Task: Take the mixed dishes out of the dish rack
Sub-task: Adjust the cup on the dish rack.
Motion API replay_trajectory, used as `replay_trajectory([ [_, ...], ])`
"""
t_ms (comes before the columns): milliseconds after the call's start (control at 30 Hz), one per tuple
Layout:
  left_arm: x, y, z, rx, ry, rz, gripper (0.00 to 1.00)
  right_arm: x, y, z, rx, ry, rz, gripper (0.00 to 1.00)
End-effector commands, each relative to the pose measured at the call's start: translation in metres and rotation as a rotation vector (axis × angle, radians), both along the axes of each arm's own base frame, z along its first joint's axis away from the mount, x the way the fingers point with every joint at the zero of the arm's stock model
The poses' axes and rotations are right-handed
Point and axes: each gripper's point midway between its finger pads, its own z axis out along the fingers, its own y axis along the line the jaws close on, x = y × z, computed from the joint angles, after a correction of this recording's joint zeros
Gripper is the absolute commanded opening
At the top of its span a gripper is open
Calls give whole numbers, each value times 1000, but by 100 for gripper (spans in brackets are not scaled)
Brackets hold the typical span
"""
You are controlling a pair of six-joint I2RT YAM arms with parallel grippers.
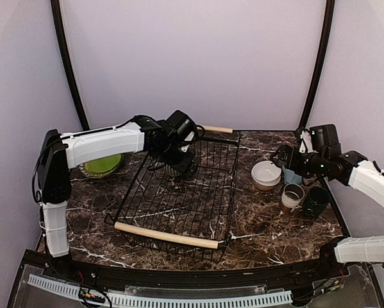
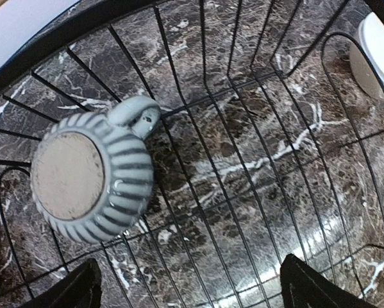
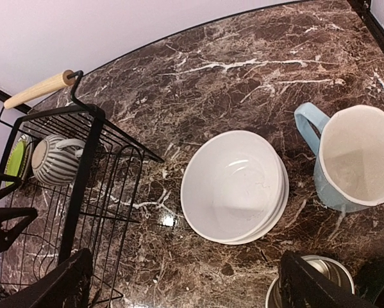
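- Left gripper [image 2: 190, 289]: jaws wide apart, empty. Grey-striped mug [image 2: 92, 186] sits upside down inside the dish rack [image 1: 169, 236], at the gripper's 10 o'clock.
- Right gripper [image 3: 186, 285]: spread, empty. White bowls [image 3: 233, 186] at 12 o'clock.

Two arms, white shells over black joints.
The left arm [image 1: 105, 144], at the left of the top view, had smooth white casings on its long links, rounded black joint housings and thin black cables along shoulder and elbow. The right arm [image 1: 371, 183], at the right edge, wore the same white shells and a boxy black wrist block. The left gripper [image 2: 192, 292] and right gripper [image 3: 188, 285] showed matte black, wedge-shaped fingertips in the wrist views' lower corners.
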Motion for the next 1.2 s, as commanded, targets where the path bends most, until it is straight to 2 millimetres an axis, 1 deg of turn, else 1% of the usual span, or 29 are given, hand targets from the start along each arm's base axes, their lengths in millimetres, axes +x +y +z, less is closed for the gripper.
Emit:
replay_trajectory([
  [0, 29, 22, 18, 177, -122, 44, 98, -1, -2, 9, -9, -60, 16, 99],
  [100, 44, 22, 20, 182, -146, 58, 99, -2, -3, 8, -10, -63, 10, 99],
  [133, 49, 25, 11, 177, -117, 64, 99, -1, -3, 8, -7, -62, 9, 99],
  [167, 56, 25, 6, 157, -91, 73, 99, -2, -3, 8, -3, -61, 7, 99],
  [200, 57, 27, 2, 157, -71, 76, 99, -2, -2, 6, -1, -56, 6, 99],
  [233, 64, 27, -3, 148, -55, 85, 99, -3, -2, 6, 4, -55, 6, 99],
  [333, 69, 29, -14, 175, -35, 85, 99, -6, -4, 3, 6, -59, 3, 99],
  [467, 72, 23, -31, 186, -7, 64, 99, -8, -6, 0, -7, -55, -4, 99],
  [500, 74, 22, -37, 193, 4, 62, 99, -8, -6, 2, -6, -60, -4, 99],
  [533, 72, 23, -42, 203, 19, 57, 99, -8, -7, 2, -4, -61, -4, 99],
  [600, 67, 18, -51, 195, 62, 43, 96, -9, -7, 4, 0, -67, -4, 99],
  [633, 62, 15, -54, 188, 88, 30, 92, -9, -7, 5, -2, -70, -4, 99],
  [733, 46, 9, -59, 192, 128, 4, 86, -9, -8, 7, -7, -76, -6, 99],
  [800, 31, 3, -58, 213, 139, -20, 83, -9, -7, 7, 1, -75, -6, 99],
  [933, 4, -1, -55, 258, 157, -49, 82, -8, -6, 6, 2, -78, -2, 99],
  [1067, -20, 2, -52, 276, 179, -61, 81, -6, -5, 6, 3, -75, -2, 99],
  [1100, -25, 5, -54, 285, 191, -59, 81, -7, -4, 6, 7, -74, 2, 99],
  [1133, -29, 5, -46, 278, 182, -63, 81, -6, -4, 6, 8, -75, 5, 99],
  [1167, -32, 7, -45, 281, 185, -61, 81, -6, -4, 6, 8, -77, 6, 99],
])
